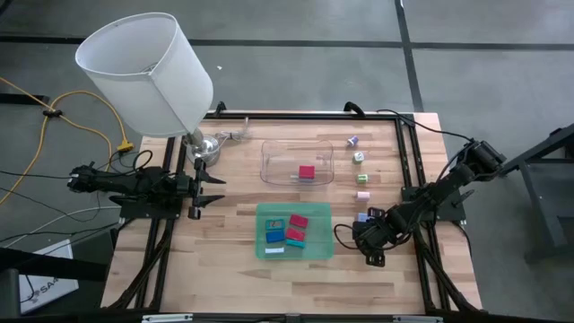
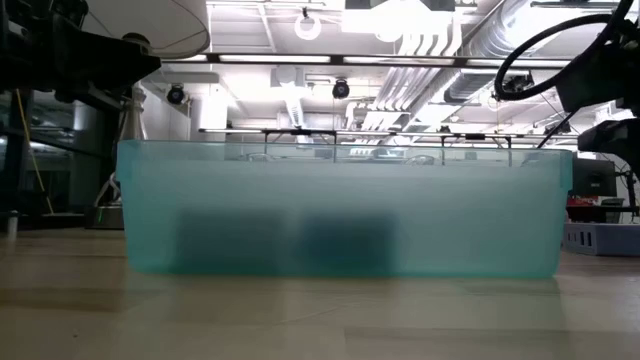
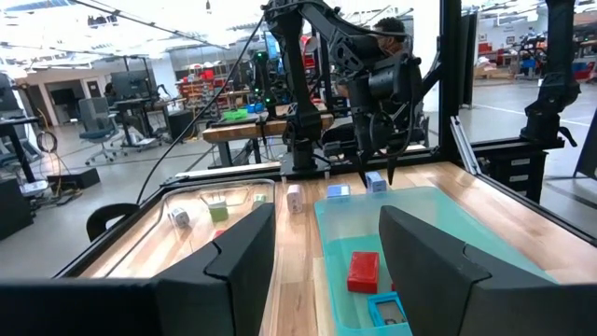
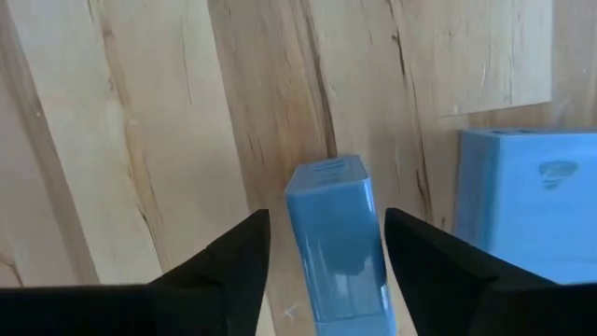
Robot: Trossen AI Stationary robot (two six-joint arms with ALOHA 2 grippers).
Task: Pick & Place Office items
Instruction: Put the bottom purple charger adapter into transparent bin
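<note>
At four o'clock on the table (image 1: 233,269), the right gripper (image 4: 326,252) has its jaws around a blue block (image 4: 336,243), not yet touching it, while the left gripper (image 1: 208,189) waits at nine o'clock, jaws partly open

Green tray (image 2: 340,215) filling the low view, its contents only dark blurs through the wall, pale blue block (image 4: 527,201) cut off at the right wrist picture's edge, small items (image 1: 357,157) beside the clear tray (image 1: 278,166) perhaps cubes, too small to tell.

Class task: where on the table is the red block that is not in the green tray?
In the high view, the red block sits alone inside the clear plastic tray, at the table's middle, just beyond the green tray.
</note>
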